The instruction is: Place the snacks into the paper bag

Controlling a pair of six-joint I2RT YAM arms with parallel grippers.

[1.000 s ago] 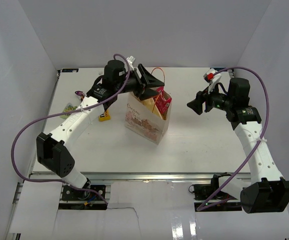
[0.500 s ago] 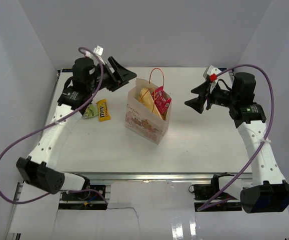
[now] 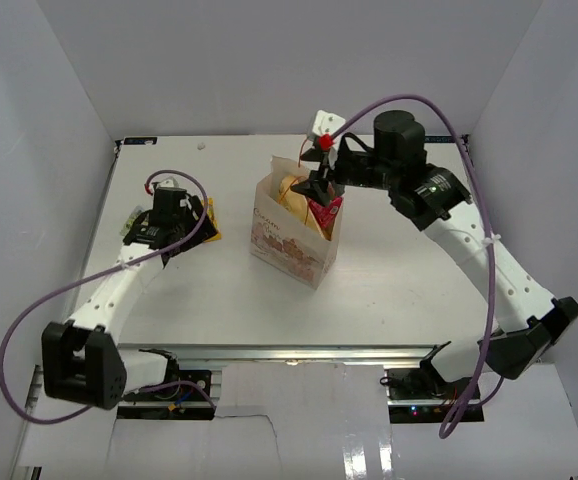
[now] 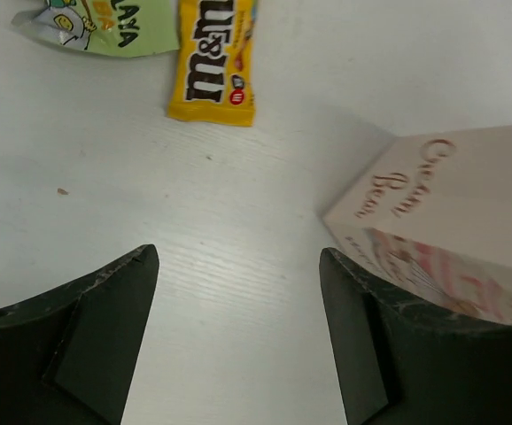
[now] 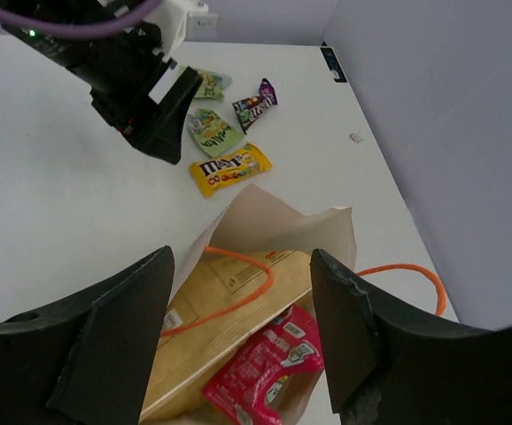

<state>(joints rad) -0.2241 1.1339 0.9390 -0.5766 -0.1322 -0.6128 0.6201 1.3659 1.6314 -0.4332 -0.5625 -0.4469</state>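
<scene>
Left tool [image 3: 191, 222] low over the left side of the table [image 3: 399, 280], jaws spread wide, nothing between them; same wide gap in its own wrist view [image 4: 238, 257], with only bare tabletop below.

Just ahead of it, flat on the table: yellow packet [image 4: 216, 62], partly hidden under the tool from above [image 3: 210, 212]. Light green packet [image 4: 105, 22] just beside the yellow one, on its left. From the right wrist view, more on that same left patch: yellow packet [image 5: 229, 168] nearest the bag, green one [image 5: 212, 133] next, then a second green packet [image 5: 207, 84] and a purple packet [image 5: 256, 102] farther back. All four outside the bag.

Paper bag [image 3: 289, 245] upright at mid-table, to the right of the loose packets and apart from them, mouth open; its printed side fills the right of the left wrist view [image 4: 442, 204]. Inside: chip bag [image 5: 229, 328], golden, filling most of the opening, and a red-pink packet [image 5: 265, 363] against it on the right. One orange handle [image 5: 238, 297] draped across the chip bag; the other [image 5: 407, 274] outside the rim on the far side.

Right tool [image 3: 319, 185] hanging over the bag's mouth, jaws partly open, empty [image 5: 241, 257]. Cannot tell whether touching the rim.
</scene>
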